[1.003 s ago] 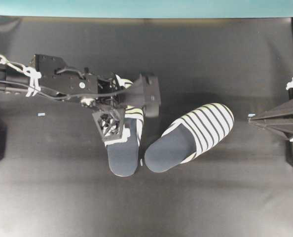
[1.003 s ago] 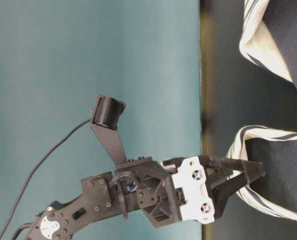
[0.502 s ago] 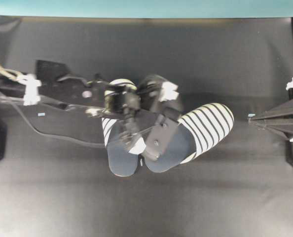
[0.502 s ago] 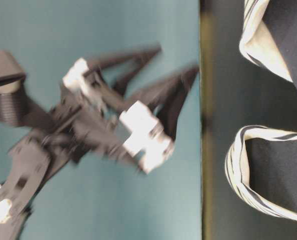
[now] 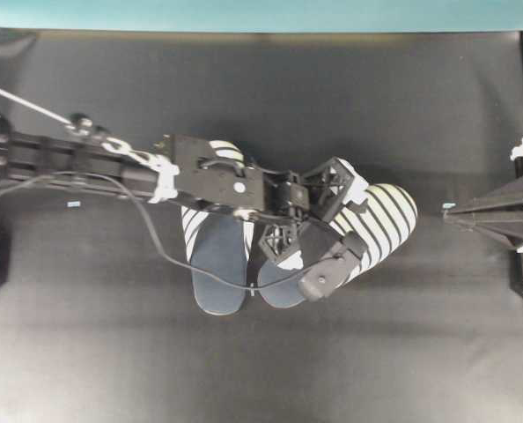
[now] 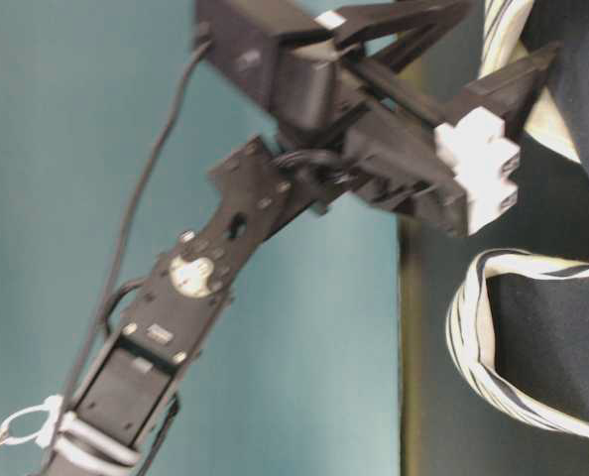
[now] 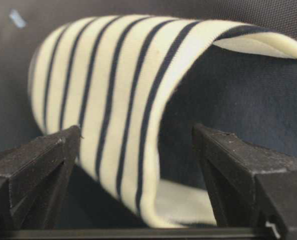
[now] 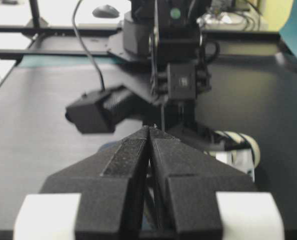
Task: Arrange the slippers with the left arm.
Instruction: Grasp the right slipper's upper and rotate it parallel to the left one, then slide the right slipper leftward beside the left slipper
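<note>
Two striped slippers lie mid-table. The left slipper [image 5: 216, 269] points away from me, and the right slipper [image 5: 385, 216] lies angled, toe to the upper right. My left arm [image 5: 112, 167] reaches across from the left. My left gripper [image 5: 307, 211] is open above the right slipper's opening. In the left wrist view the left gripper [image 7: 136, 129] straddles the edge of the striped toe cover [image 7: 113, 90], fingers [image 7: 33, 165] apart and not touching it. At table level it [image 6: 513, 28] hangs by the upper slipper [image 6: 572, 59]. My right gripper [image 5: 446, 210] is shut and empty at the right edge.
The black table [image 5: 261, 370] ends at a teal wall [image 5: 261, 13] along the far side. The left arm's cable [image 5: 156, 247] loops over the table beside the left slipper. A small pale scrap [image 5: 73, 204] lies at the left.
My left gripper has left the left slipper, swung right, and now sits open over the right slipper. Both slippers look unmoved. The right arm has not moved.
</note>
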